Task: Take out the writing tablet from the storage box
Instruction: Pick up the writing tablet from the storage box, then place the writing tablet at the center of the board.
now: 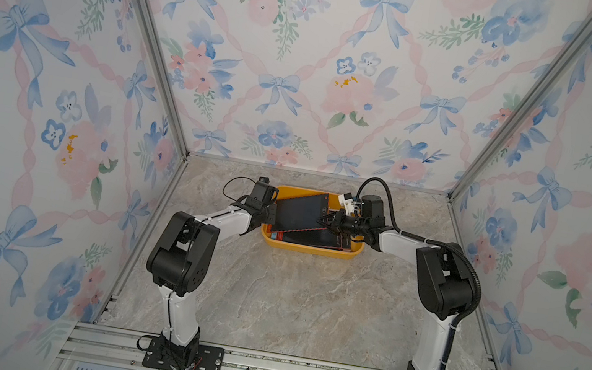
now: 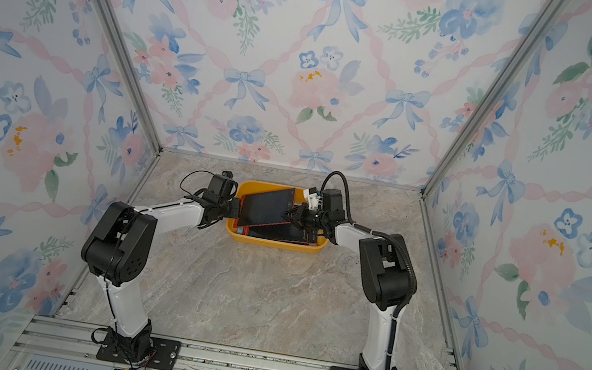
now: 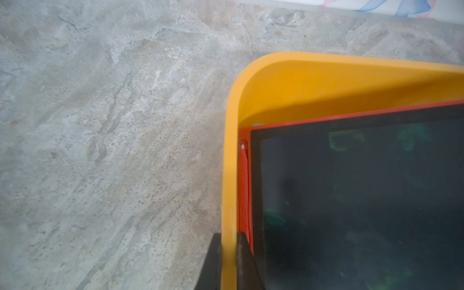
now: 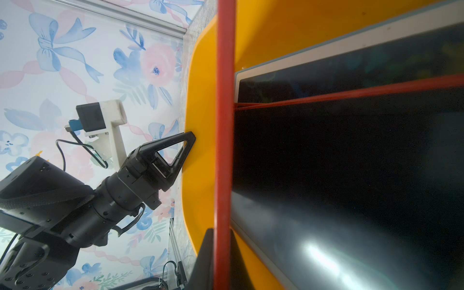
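We have the left gripper (image 3: 229, 261) clamped on the left rim of the storage box (image 1: 310, 251). One finger (image 3: 213, 266) is outside the yellow wall and the other is inside, with no slack.

The right gripper (image 4: 222, 258) is closed tight on the red frame edge of the top writing tablet (image 1: 300, 211), pinching it from the right side.

The box sits on the marble-look tabletop (image 1: 287, 305), toward the far wall and between both arms.

The tablet is within the box footprint. It is skewed against the box sides and lies over the other tablets (image 1: 308, 239) stacked beneath, as both top views show. We can't tell how far its gripped edge is off the stack.

In the left wrist view we see a red stylus (image 3: 242, 190) in the slot along the tablet's frame, just beside the box wall. In the right wrist view a pale-framed tablet (image 4: 351, 70) lies behind the held one, near the box wall.
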